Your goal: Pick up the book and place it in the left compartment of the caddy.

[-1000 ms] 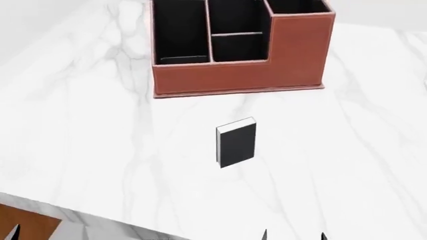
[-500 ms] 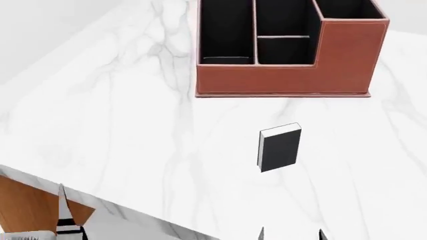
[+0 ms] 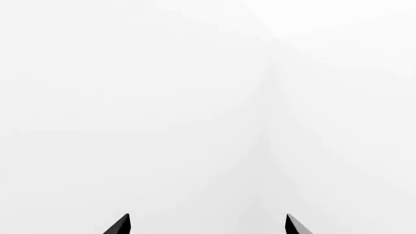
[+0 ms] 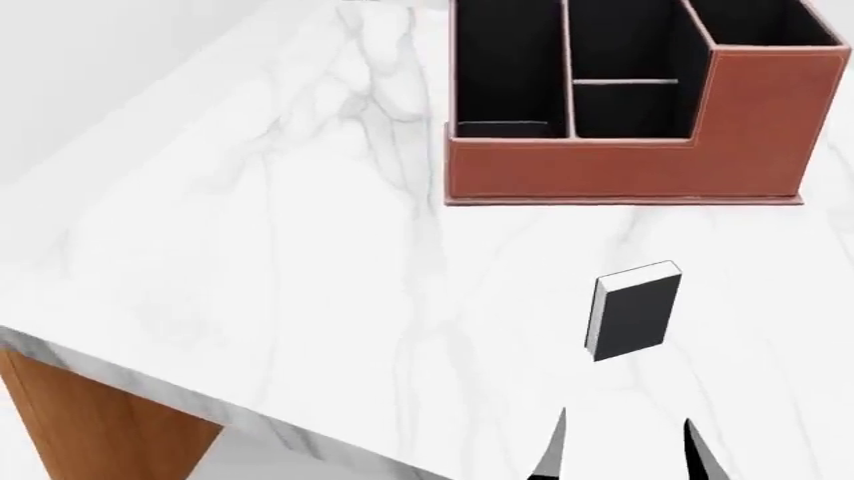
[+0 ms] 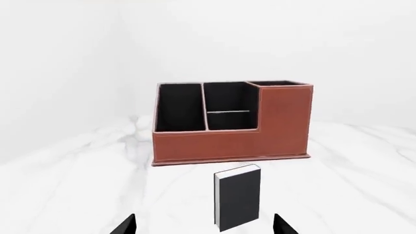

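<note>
A: Where is the book (image 4: 634,311)?

B: Upright on the white marble table (image 4: 267,250), black cover facing the near side, apart from the caddy (image 4: 627,170) and on its near side. Nothing touches it.

A: And the caddy itself?

B: Reddish-brown, black inside, with its taller section at the far right. The left compartment (image 4: 509,65) is the long slot at the low end; only black lining shows inside. The two shorter middle compartments beside it, split by a divider, also show only lining.

A: The grippers?

B: The right gripper (image 5: 204,226) hangs just short of the book, its fingers spread apart. The left gripper (image 3: 206,225) faces blank white, fingers also apart, holding nothing.
</note>
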Controlling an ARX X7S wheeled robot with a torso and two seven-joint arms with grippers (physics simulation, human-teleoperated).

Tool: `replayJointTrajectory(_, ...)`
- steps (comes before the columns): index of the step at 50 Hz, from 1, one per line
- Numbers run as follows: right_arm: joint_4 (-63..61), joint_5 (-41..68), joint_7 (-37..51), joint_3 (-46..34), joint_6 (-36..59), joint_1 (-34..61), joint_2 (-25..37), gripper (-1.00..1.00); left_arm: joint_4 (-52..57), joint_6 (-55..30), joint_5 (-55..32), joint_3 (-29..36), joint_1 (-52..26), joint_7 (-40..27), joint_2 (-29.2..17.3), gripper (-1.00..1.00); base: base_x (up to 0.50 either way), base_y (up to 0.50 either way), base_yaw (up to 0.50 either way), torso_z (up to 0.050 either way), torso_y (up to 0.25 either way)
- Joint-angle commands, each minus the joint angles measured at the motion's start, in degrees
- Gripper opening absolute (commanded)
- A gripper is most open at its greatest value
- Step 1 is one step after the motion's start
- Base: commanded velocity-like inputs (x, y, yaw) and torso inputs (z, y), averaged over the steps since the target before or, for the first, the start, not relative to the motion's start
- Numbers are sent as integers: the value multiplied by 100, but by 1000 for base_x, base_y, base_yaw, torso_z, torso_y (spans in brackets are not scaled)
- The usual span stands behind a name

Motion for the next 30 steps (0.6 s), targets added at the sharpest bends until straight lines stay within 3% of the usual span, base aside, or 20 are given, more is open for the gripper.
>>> replayJointTrajectory(1, -368, -162, 29, 29, 93, -190, -92, 100, 354, 236, -307, -570, 531, 441, 173, 100, -24, 521, 0, 0, 0)
replayJointTrajectory(8, -337, -124, 63, 39, 1, -218, -98, 100, 584, 211, -285, -491, 629, 387, 140, 100, -25, 520, 0, 0, 0)
replayJointTrajectory(19, -283, 164, -41, 167, -397, -282, -107, 100, 565, 135, -287, -318, 602, 306, 120, 100, 3, 1, 0, 0, 0)
replayJointTrajectory(30, -391, 181, 82, 229, -430, -361, -66, 100, -124, 152, -115, 178, 388, 293, 156, 100, 463, 161, 0, 0, 0)
